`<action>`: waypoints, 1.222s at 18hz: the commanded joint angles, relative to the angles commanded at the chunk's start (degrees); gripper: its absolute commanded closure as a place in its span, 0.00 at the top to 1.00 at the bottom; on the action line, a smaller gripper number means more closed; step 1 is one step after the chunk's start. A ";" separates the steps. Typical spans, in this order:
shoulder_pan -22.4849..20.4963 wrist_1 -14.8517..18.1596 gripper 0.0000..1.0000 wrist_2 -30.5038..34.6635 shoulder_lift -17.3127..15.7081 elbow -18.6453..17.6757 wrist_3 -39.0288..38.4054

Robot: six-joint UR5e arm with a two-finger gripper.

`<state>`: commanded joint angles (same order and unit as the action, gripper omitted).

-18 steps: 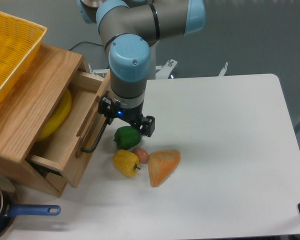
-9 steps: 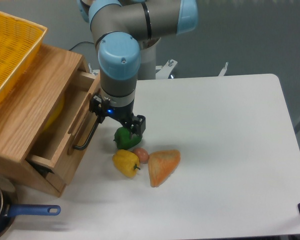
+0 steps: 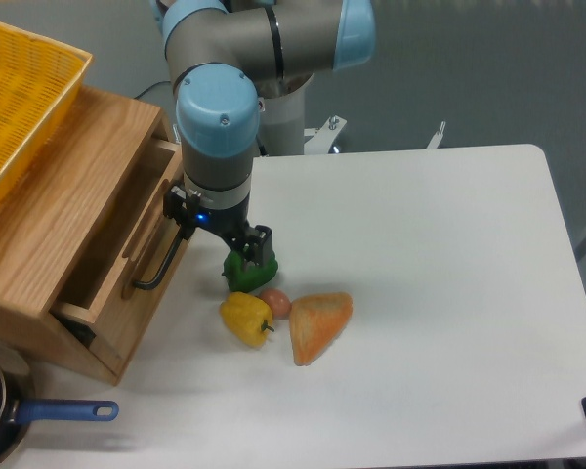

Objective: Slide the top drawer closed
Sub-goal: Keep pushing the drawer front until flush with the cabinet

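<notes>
The top drawer [image 3: 127, 259] sits slightly open in the oak cabinet [image 3: 49, 244] at the counter's [image 3: 420, 293] left edge. The gripper [image 3: 210, 234] hovers beside the drawer's black handle [image 3: 161, 259], above a green pepper [image 3: 244, 276]; its fingers are spread.

No readable text, label, brand, number or sign shows anywhere in the frame: none on the arm, the wooden cabinet at left, the table, or the items lying on it
</notes>
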<state>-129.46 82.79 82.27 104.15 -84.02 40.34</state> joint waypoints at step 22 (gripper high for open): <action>2.02 0.18 1.00 -0.62 -1.32 -0.26 -1.23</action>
<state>-127.44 82.97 81.65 102.83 -84.29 39.11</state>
